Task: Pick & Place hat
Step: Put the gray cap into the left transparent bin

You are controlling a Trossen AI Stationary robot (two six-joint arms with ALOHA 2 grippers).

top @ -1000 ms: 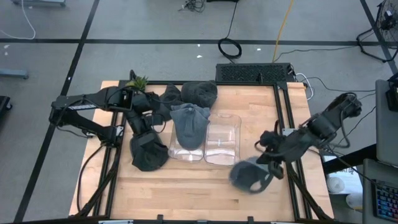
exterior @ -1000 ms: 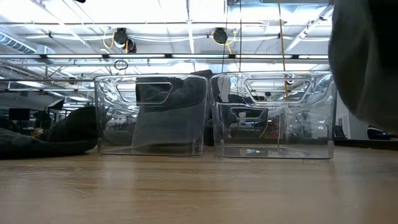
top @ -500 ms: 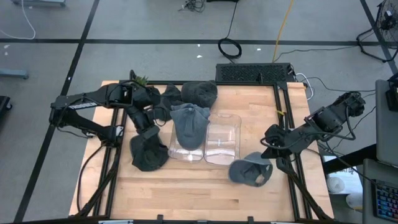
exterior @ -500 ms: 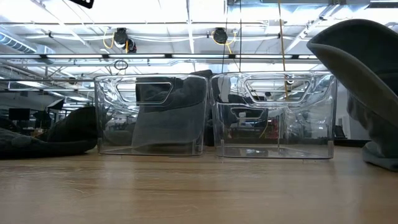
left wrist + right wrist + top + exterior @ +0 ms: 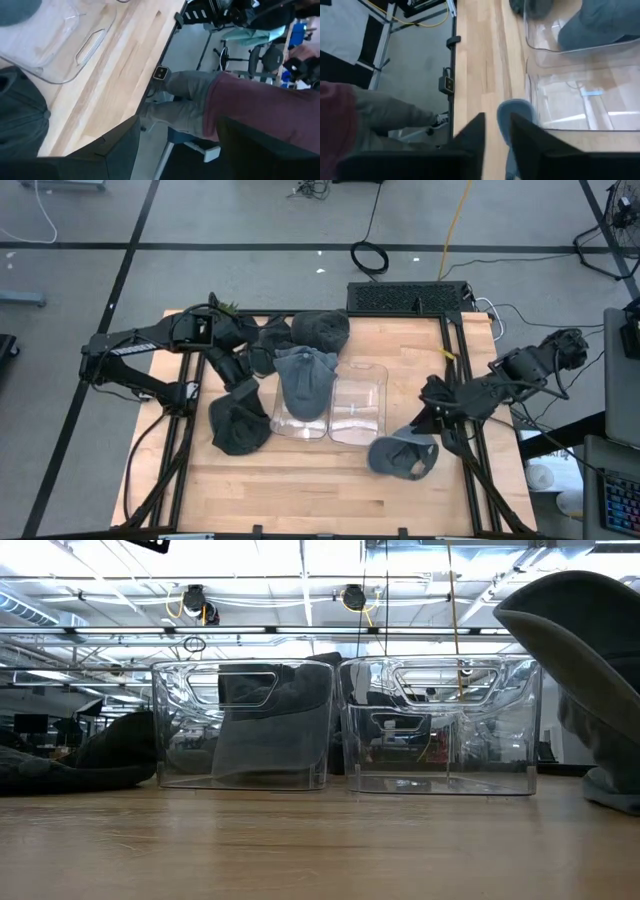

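Observation:
A grey hat lies near the table's right edge, close to the near side of the empty right clear bin. In the low view the grey hat fills the right side. My right gripper is opening above it. My left gripper hangs open above a dark hat that lies flat on the table left of the left bin. Its fingers stand wide apart. Another grey hat sits in the left bin. My right gripper is opening above the grey hat, whose edge shows between the two fingers. It comes slanting down from the table's right side. The hat's lower part rests on the table and one edge stands up.
Two more dark hats lie at the far edge behind the bins. A small green plant stands at the far left corner. A person in a maroon top stands beyond the table's near edge. Bare wood spreads along the near side.
The grey hat came down from the air. The hat now rests on the table beside the right bin and has stayed put for the last half second. My left gripper rose and drew toward the far edge, away from the dark hat.

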